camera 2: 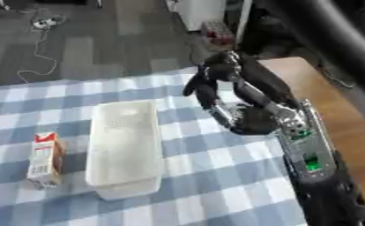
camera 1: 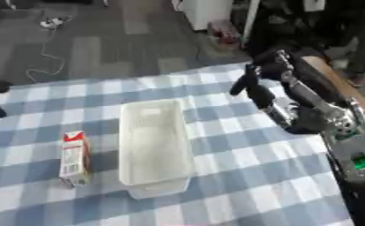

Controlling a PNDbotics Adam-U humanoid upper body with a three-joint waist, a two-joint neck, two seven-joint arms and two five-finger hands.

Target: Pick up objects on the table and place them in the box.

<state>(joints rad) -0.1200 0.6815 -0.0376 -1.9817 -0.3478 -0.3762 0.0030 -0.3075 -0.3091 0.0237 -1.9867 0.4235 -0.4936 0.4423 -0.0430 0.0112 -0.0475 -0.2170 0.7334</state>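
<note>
Carton well apart from box

Two head-mounted eyes look steeply down; both share the checked table.

We are finding no text we can read. The carton, lying left of the box, is showing red and white print, but we are making out no letters there.
</note>
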